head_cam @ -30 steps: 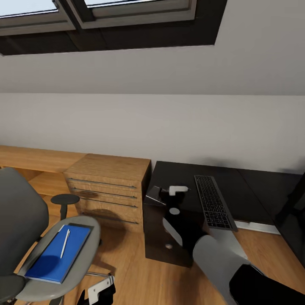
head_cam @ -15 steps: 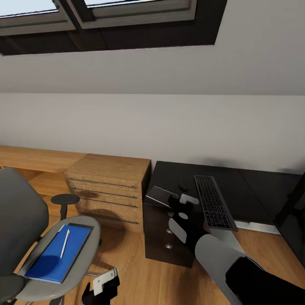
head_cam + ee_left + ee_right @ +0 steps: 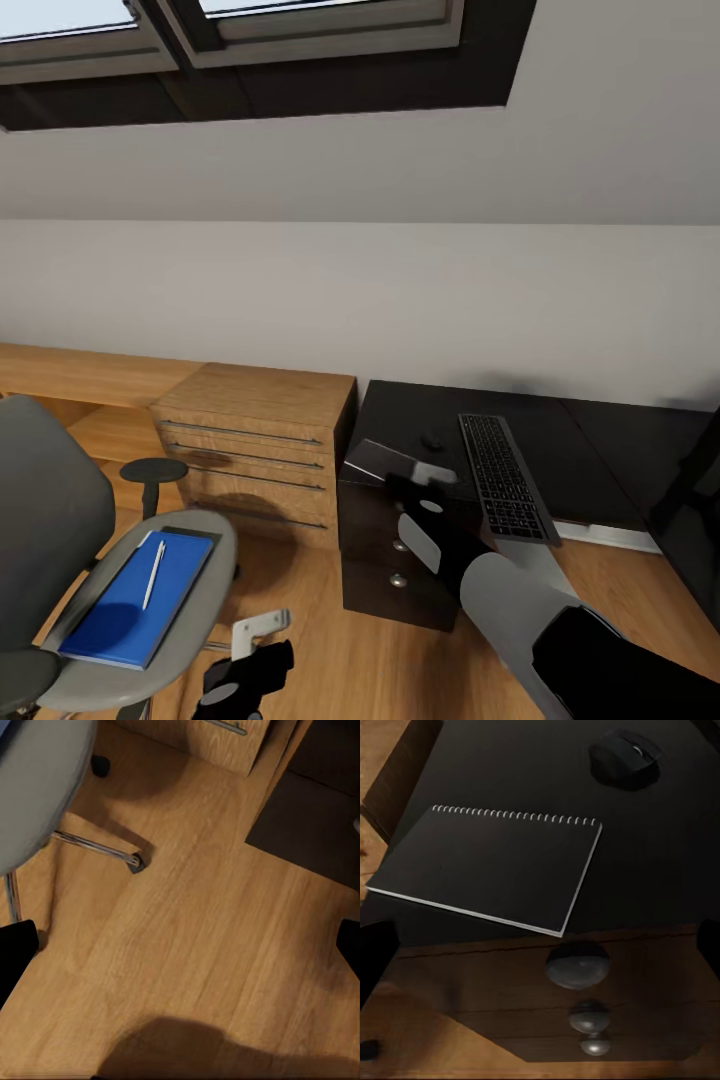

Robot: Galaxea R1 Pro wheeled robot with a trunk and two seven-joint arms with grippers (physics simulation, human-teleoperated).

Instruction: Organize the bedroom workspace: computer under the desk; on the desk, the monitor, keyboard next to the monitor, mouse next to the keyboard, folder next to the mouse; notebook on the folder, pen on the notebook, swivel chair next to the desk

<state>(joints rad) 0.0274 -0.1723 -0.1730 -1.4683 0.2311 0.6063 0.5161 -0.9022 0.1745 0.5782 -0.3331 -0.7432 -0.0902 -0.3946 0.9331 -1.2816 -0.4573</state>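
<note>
Currently on the desk: one keyboard, one mouse, one notebook at the corner over the pedestal.
Chair: seat holds one blue folder, one white pen on top.
Right wrist view: spiral notebook lying flat, mouse beyond it, three round knobs below the edge.
Left wrist view: bare wood floor, chrome chair leg.
Right gripper: low beside notebook, fingers apart.
Left gripper: fingers apart, over the floor.
Monitor: black edge at right.
</note>
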